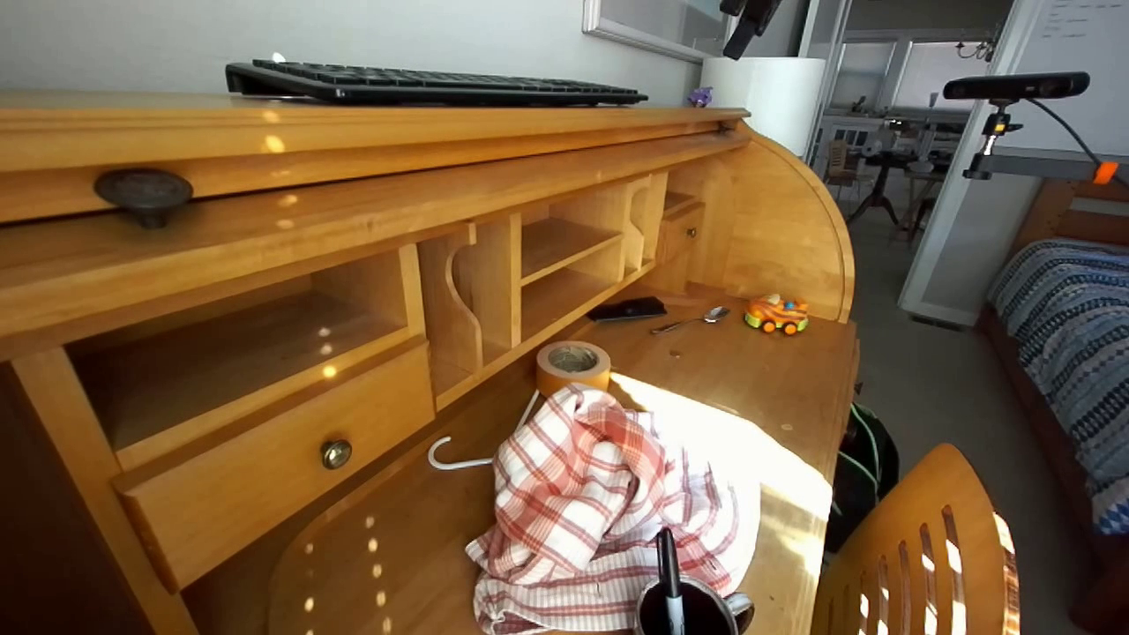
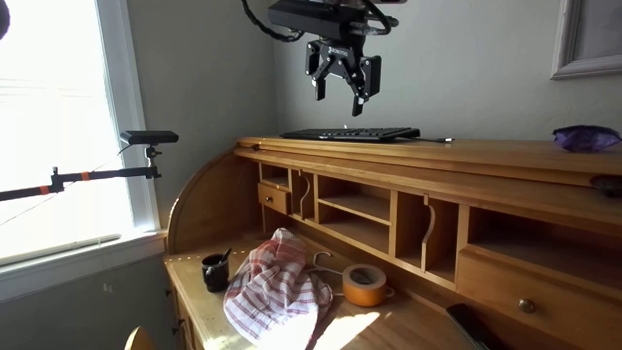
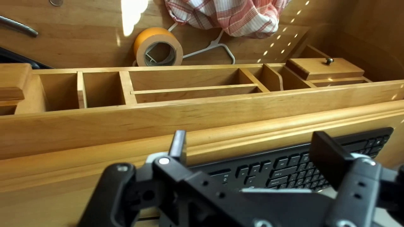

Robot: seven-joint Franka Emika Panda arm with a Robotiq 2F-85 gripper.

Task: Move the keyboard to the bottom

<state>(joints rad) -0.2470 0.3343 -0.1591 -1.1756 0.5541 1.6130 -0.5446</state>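
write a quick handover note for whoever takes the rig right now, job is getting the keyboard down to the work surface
Gripper: open and empty, hanging higher than the keyboard and apart from it.
Keyboard: lying on the top ledge, its plug loose beside it.
Work surface: below the ledge; a checked cloth, tape roll and mug are on it.
Done: nothing of the move itself; the keyboard is not yet gripped.
Left: grip it, lift it off the ledge, lower it to the work surface, probably best clear of the cloth.

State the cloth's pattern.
Red-and-white plaid; the cloth shows best in an exterior view.
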